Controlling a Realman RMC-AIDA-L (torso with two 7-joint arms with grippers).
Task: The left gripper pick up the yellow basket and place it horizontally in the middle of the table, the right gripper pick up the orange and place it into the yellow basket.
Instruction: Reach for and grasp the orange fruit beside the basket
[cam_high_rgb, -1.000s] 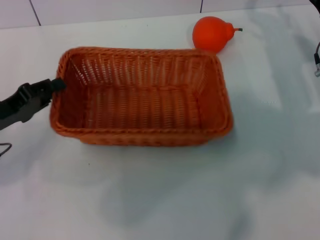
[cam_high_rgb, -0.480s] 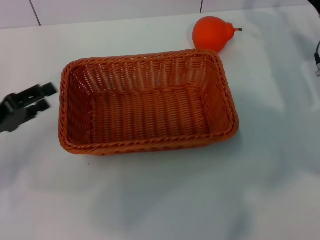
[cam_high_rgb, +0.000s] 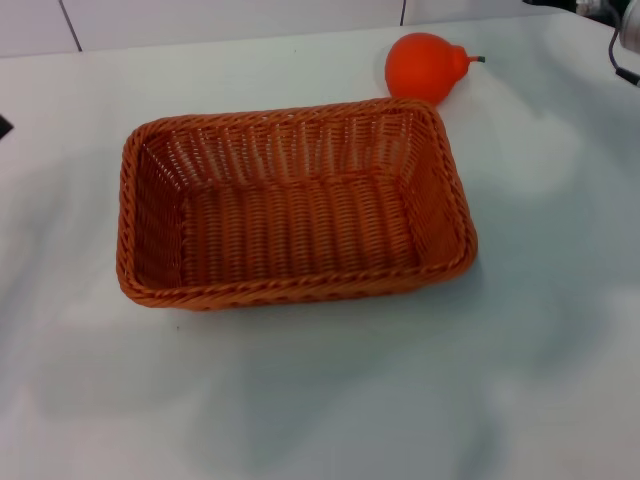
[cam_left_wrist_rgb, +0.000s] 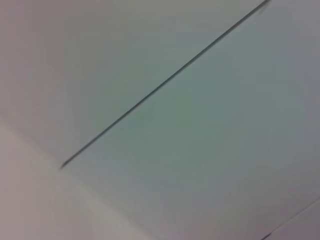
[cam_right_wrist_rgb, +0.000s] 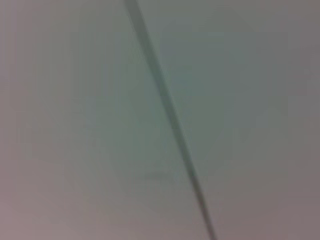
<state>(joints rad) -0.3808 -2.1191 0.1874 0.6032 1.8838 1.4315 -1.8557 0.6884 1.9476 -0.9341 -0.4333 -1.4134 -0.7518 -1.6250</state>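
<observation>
With yellow basket (cam_high_rgb: 295, 220) set lengthwise mid-worktop (cam_high_rgb: 330, 400), empty, orange (cam_high_rgb: 425, 67) touching its far right corner: basket step judged done. Next, right pincer onto orange. Neither pincer visible; grip unknowable.

Beyond the counter's far edge I see a pale tiled wall (cam_high_rgb: 230, 20), with dark seams (cam_high_rgb: 68, 25) running up from that edge, one near the far left corner, one right of centre.

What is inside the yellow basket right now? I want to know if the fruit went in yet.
Nothing: the yellow basket shows only its bare woven floor. The orange lies on the table beyond its far right corner.
</observation>
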